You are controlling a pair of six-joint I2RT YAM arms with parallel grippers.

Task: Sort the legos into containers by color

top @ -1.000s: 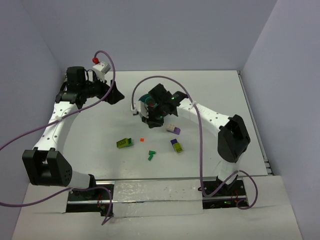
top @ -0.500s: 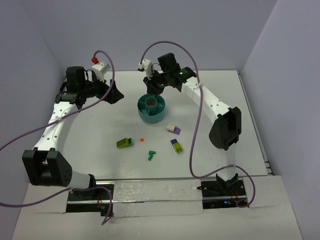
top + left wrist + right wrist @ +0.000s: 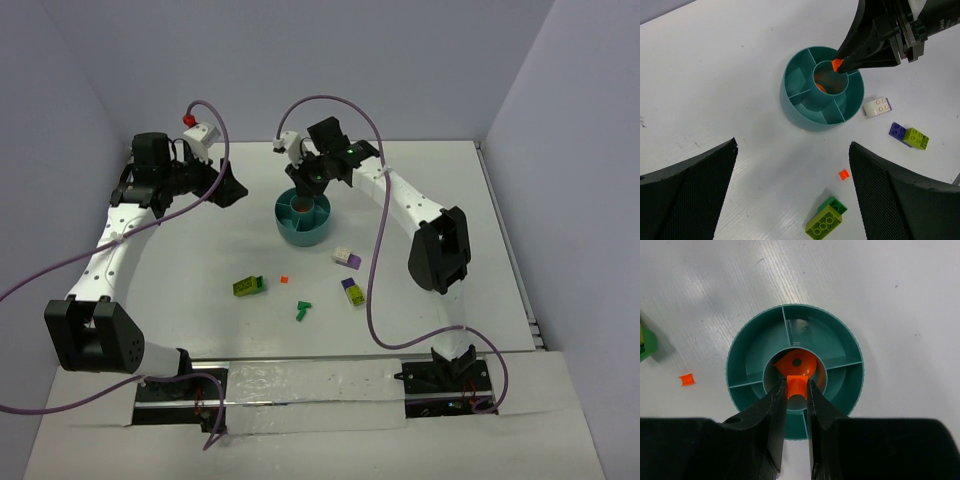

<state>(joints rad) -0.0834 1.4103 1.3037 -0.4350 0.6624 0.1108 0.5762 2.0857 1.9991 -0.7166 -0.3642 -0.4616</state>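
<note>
Robotics lab test cell: flat white tabletop (image 3: 200,260), plain pale lilac enclosure walls (image 3: 300,60), white-and-black jointed robot arms (image 3: 110,250), purple cabling (image 3: 322,98), silvery mounting strip (image 3: 310,385).

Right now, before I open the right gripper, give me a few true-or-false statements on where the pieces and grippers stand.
1. The right gripper is shut on an orange bit above the central ring of the bowl. True.
2. The central ring is empty. False: an orange piece lies in it.
3. The left gripper holds the lime-green brick. False: it is open and holds nothing; that brick lies on the table.
4. A loose orange bit lies on the table outside the bowl. True.
5. The purple-and-white brick sits in an outer compartment. False: it lies on the table beside the bowl.
</note>
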